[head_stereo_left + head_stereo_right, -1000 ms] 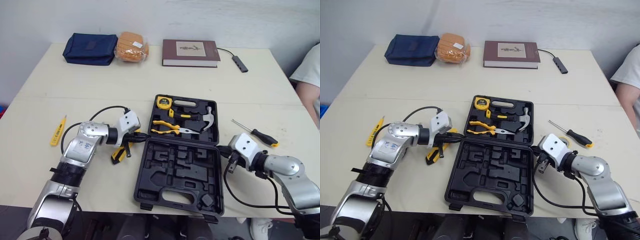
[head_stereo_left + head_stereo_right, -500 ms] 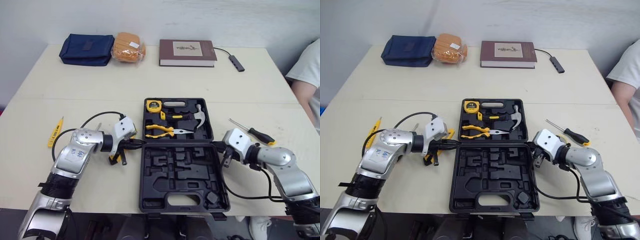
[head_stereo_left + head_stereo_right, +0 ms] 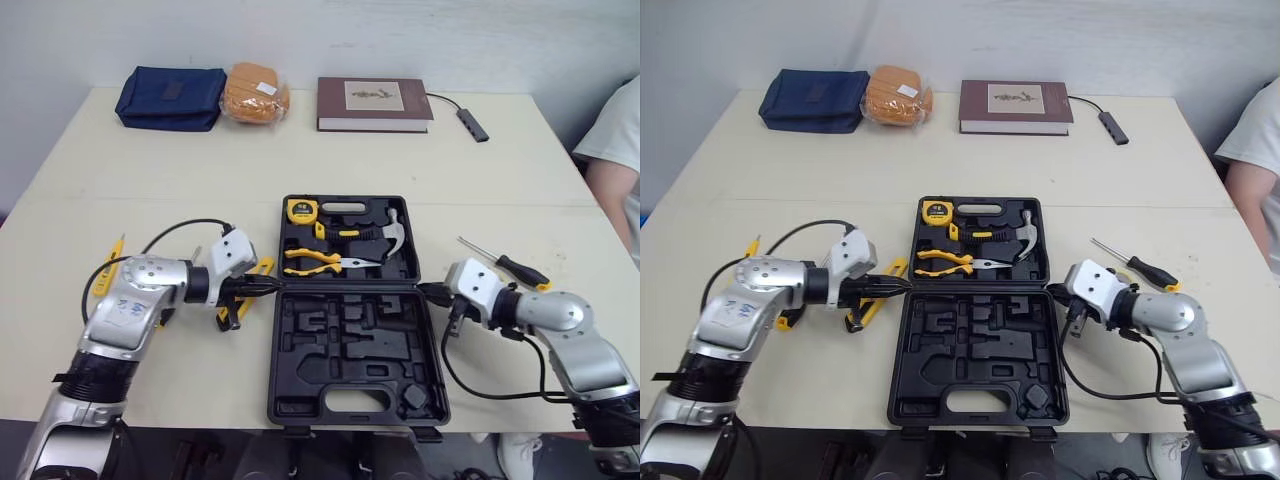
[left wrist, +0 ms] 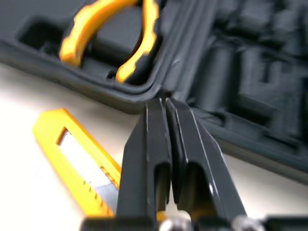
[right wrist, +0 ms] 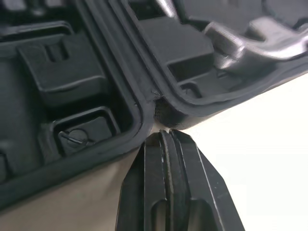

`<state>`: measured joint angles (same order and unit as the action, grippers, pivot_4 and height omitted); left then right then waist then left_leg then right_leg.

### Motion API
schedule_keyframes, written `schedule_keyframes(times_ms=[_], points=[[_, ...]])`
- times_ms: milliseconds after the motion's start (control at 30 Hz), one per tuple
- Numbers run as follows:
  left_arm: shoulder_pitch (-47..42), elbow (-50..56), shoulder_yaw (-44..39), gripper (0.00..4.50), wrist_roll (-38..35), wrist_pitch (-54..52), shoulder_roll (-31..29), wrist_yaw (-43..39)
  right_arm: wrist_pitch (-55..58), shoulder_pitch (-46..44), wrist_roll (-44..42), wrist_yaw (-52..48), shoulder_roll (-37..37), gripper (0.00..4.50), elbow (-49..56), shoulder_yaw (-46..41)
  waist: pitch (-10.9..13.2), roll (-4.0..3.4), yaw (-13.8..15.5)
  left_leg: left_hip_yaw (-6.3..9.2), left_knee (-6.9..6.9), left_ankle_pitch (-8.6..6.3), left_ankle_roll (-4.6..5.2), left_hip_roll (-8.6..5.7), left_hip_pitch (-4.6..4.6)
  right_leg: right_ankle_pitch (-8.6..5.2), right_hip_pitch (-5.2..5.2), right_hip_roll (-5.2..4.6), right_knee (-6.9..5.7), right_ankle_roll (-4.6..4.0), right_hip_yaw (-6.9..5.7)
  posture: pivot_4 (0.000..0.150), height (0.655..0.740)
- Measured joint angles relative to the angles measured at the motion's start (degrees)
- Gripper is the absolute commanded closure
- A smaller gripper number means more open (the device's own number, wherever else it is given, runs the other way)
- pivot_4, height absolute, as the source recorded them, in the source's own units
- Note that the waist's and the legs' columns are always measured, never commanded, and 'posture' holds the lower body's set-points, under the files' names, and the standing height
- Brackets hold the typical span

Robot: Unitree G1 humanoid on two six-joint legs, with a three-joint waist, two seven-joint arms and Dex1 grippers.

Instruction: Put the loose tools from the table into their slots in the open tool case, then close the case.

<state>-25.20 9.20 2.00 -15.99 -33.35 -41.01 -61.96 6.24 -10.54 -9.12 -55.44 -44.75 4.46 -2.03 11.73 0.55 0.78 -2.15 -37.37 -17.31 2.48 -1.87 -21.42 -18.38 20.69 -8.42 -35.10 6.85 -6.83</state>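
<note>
One pale table [image 3: 300, 160] took up most of the head views. One black case [image 3: 350, 345] lay open at centre frame, its empty moulded half toward the bottom edge and the tool half above it.

Two arms flanked the case. The left arm rose from the lower left corner, bent at the elbow, and its forearm ran level toward the centre. The left gripper [image 3: 268, 287] was at the left end of the hinge line with its fingers [image 4: 154, 139] pressed together, and in the left wrist view their tips met the case rim. The right arm came up from the lower right corner, its forearm pointing left. The right gripper [image 3: 424, 291] was at the right end of the hinge line, its fingers [image 5: 151, 173] also pressed together on nothing. Its tip was just beside the case corner; I could not tell whether it touched.

A person's sleeve and arm [image 3: 612, 150] showed at the right edge. Along the top of the table lay one book [image 3: 375, 103], one blue pouch [image 3: 170, 97], one orange bag [image 3: 255, 92] and one cabled hub [image 3: 472, 122].

Three tools sat in the case: one hammer [image 3: 395, 230], one pair of pliers [image 3: 322, 262] and one tape measure [image 3: 301, 210].

Four tools lay loose on the table:
- One screwdriver [image 3: 505, 265] right of the case, just above the right arm.
- One yellow knife [image 3: 243, 297] just left of the case, under the left gripper.
- One more screwdriver left of the knife, mostly hidden by the left arm.
- One yellow tester [image 3: 103, 270] at the far left, partly behind the left arm.
</note>
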Motion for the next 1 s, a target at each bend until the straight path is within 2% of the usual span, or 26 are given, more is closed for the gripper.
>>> schedule_keyframes(times_ms=[100, 200, 233, 267, 333, 367, 500, 600, 767, 900, 1000], points=[[3.47, 0.94, -7.28, 3.63, -3.14, 1.70, -2.93, -0.87, -0.15, 4.11, -5.27, -3.90, -3.35, 3.52, 0.01, -7.35, 0.00, 0.00, 0.39, 0.01, 0.07, -0.01, 0.01, 0.01, 0.02, 0.00, -0.03, 0.01, 0.09, 0.00, -0.02, 0.150, 0.7400], [11.76, 0.40, -16.41, 2.25, -6.25, 5.31, -5.57, -2.58, -1.14, 8.07, -9.09, -7.23, -6.25, 1.95, -0.11, -14.13, 0.01, -0.02, 0.22, -0.02, 0.16, -0.03, 0.02, 0.03, 0.11, 0.01, -0.07, 0.00, 0.14, -0.01, -0.02, 0.150, 0.7400], [14.94, -1.29, -18.99, 1.88, -6.23, 6.91, -7.14, -3.31, -1.48, 9.61, -9.48, -7.74, -7.08, 1.56, -0.43, -16.50, 0.01, -0.03, 0.19, -0.04, 0.21, -0.03, 0.02, 0.04, 0.15, 0.01, -0.08, 0.00, 0.16, -0.01, -0.02, 0.150, 0.7400], [18.32, -4.20, -22.77, 1.32, -6.14, 8.23, -8.73, -3.73, -2.45, 11.35, -9.63, -7.95, -7.83, 0.92, -1.34, -19.43, 0.02, -0.04, 0.22, -0.05, 0.22, -0.05, 0.01, 0.07, 0.15, 0.00, -0.06, 0.02, 0.23, -0.02, -0.04, 0.150, 0.7400], [21.89, -8.87, -29.74, 0.44, -6.28, 9.11, -10.34, -3.32, -4.55, 13.91, -9.62, -7.78, -8.39, 0.01, -3.47, -24.38, 0.03, -0.05, 0.49, -0.04, 0.19, -0.22, -0.03, 0.09, 0.15, 0.02, -0.06, 0.00, 0.38, -0.07, -0.06, 0.150, 0.7400], [22.93, -9.95, -32.34, 0.02, -6.42, 9.16, -10.98, -3.02, -5.35, 14.76, -9.63, -7.79, -8.44, 0.00, -4.17, -26.09, 0.03, -0.06, 0.56, -0.04, 0.17, -0.41, -0.28, 0.09, 0.15, 0.06, -0.07, -0.04, 0.40, -0.14, -0.06, 0.150, 0.7400], [28.34, -14.05, -41.03, 0.02, -6.56, 12.52, -12.78, -2.08, -11.14, 18.33, -10.03, -8.93, -8.45, 0.00, -7.89, -31.62, 0.04, -0.08, 0.87, -0.05, 0.21, -0.45, -0.26, 0.09, 0.16, 0.19, -0.11, -0.12, 0.61, -0.16, -0.05, 0.150, 0.7400], [33.08, -25.94, -47.35, 0.02, -5.16, 16.77, -16.05, -1.53, -16.29, 20.88, -8.25, -6.65, -8.97, 0.00, -17.96, -36.80, 0.04, -0.08, 0.54, -0.12, 0.31, -0.57, -0.30, 0.13, 0.15, 0.16, -0.03, -0.08, 0.70, -0.20, -0.09, 0.150, 0.7400], [35.89, -45.13, -55.79, 0.02, -2.70, 25.17, -22.33, 3.71, -23.54, 24.99, -4.22, -1.86, -11.75, 0.00, -33.63, -41.76, 0.05, -0.11, 0.17, -0.24, 0.38, -0.64, -0.28, 0.21, 0.17, 0.15, 0.02, -0.09, 0.76, -0.21, -0.06, 0.150, 0.7400], [37.80, -56.40, -58.07, 0.02, -1.79, 30.38, -25.31, 7.18, -29.02, 27.13, -4.94, -2.77, -12.01, 0.00, -40.38, -43.37, 0.05, -0.23, -0.33, -0.34, 0.39, -0.69, -0.25, 0.25, 0.25, 0.15, 0.01, -0.11, 0.72, -0.23, 0.07, 0.150, 0.7400], [38.55, -58.62, -58.02, 0.02, -2.67, 28.04, -25.06, 6.03, -31.95, 27.74, -5.48, -2.72, -11.82, 0.00, -42.99, -43.42, 0.05, -0.24, -0.90, -0.34, 0.38, -0.74, -0.16, 0.32, 0.27, 0.19, 0.02, -0.11, 0.69, -0.29, 0.08, 0.150, 0.7400]])
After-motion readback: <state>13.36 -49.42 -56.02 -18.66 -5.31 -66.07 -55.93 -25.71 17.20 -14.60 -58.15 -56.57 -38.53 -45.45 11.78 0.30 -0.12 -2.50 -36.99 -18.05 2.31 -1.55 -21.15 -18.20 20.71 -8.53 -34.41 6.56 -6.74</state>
